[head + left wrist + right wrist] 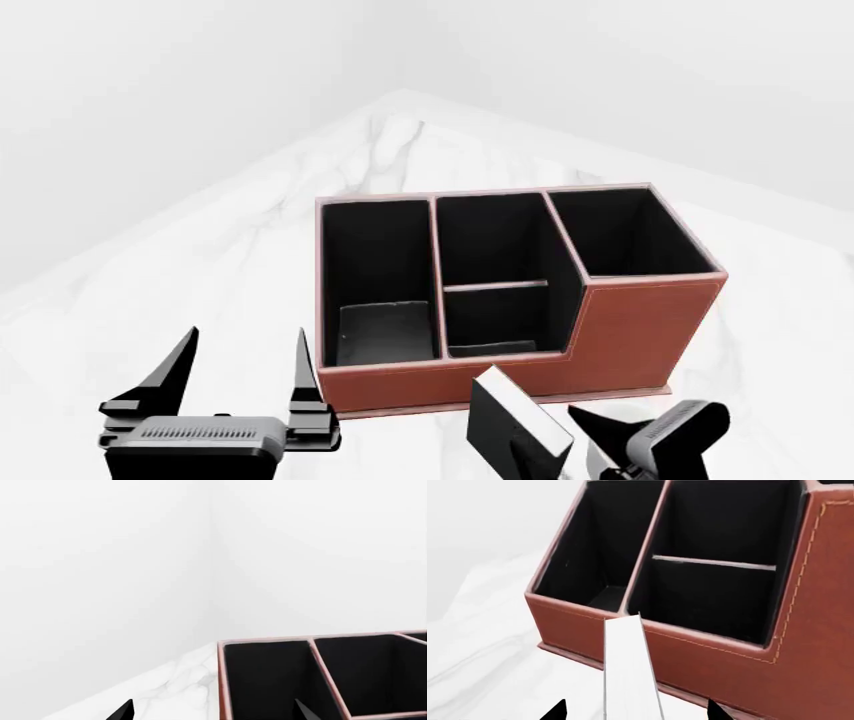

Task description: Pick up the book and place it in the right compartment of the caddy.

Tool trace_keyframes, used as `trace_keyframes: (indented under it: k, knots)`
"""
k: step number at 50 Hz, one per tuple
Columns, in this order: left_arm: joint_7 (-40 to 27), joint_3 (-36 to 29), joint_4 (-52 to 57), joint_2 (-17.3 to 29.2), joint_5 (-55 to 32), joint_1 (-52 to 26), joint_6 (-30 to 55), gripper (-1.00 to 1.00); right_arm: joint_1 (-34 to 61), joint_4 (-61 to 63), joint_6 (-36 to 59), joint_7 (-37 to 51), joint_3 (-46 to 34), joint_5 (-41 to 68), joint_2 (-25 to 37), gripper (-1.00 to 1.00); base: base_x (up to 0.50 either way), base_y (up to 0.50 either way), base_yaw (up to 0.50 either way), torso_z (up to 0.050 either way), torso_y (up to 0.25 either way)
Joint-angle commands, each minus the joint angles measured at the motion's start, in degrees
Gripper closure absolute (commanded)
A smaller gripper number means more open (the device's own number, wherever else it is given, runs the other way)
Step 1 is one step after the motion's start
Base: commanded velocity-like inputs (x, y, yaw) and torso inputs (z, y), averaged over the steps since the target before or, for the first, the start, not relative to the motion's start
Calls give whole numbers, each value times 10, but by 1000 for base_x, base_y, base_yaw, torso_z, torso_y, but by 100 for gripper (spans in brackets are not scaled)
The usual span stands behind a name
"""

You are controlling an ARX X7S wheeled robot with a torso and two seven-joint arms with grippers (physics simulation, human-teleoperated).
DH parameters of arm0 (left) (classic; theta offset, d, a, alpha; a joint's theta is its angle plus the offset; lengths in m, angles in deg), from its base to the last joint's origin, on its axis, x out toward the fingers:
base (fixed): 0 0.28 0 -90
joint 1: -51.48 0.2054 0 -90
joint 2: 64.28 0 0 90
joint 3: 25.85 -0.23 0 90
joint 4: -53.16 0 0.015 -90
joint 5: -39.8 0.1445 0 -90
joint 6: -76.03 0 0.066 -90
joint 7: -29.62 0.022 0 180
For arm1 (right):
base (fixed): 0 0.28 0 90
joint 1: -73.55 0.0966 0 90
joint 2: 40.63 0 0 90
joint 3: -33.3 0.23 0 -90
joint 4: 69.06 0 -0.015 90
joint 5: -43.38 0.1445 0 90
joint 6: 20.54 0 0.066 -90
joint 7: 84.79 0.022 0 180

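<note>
Right wrist view: book [629, 672] between fingers [555, 712].

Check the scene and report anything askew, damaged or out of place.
Nothing looks damaged or spilled. The caddy stands upright and square on the marble table. The book stands between the right end effector's open fingers in front of the caddy, not yet in the right compartment.

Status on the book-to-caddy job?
Pickup isn't done yet: the right end effector is open around the book in front of the caddy. Left: grip it, lift it over the tall front wall and drop it into the right compartment, which looks empty. Left end effector idle, open.
</note>
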Motion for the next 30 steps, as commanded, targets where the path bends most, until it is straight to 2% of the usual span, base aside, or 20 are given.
trace_keyframes:
  k: [1,30]
  knots:
    - [-2,-2,-1,1,0,0,-1,-100,-5,-17,-11,-5,-3,-5,-6,-100,0,0,0,0,0]
    - [-6,-6,-3,5,-2,-2,-3,-100,-9,-43,-23,-11,-13,-12,-15,-100,0,0,0,0,0]
